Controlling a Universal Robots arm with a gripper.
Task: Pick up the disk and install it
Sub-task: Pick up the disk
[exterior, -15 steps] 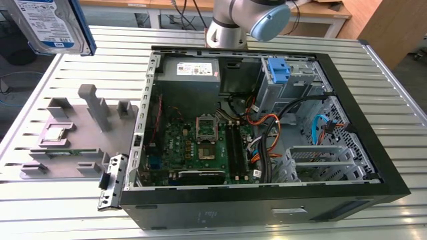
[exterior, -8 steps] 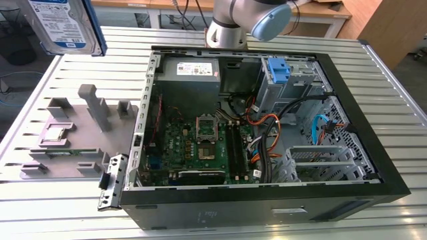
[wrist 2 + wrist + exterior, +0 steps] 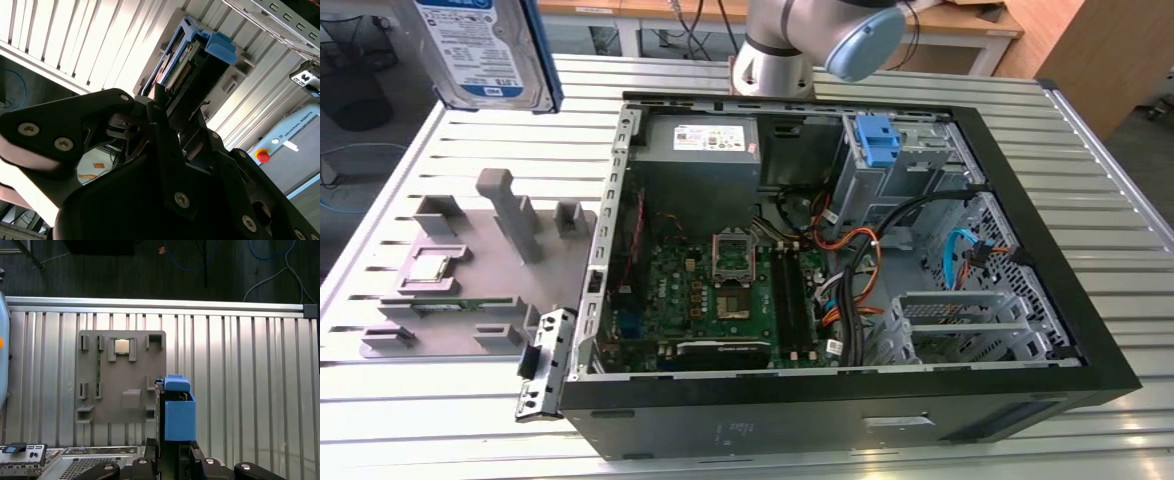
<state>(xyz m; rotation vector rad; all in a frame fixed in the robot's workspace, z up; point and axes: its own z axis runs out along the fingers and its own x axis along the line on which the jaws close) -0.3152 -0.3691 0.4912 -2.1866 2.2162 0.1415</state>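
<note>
Gripping the disk [image 3: 487, 50], your gripper [image 3: 167, 102] is closed on it in the second wrist view; you see it held high over the grey fixture plate [image 3: 480, 255], to the exterior view's left of the open computer case [image 3: 854, 410]

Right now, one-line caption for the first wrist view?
Pincer shut on the disk, held edge-on over the slatted table near the grey fixture plate.

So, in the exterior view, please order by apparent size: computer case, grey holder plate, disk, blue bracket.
1. computer case
2. grey holder plate
3. disk, cropped and seemingly nearer the camera, so unsure
4. blue bracket
</note>
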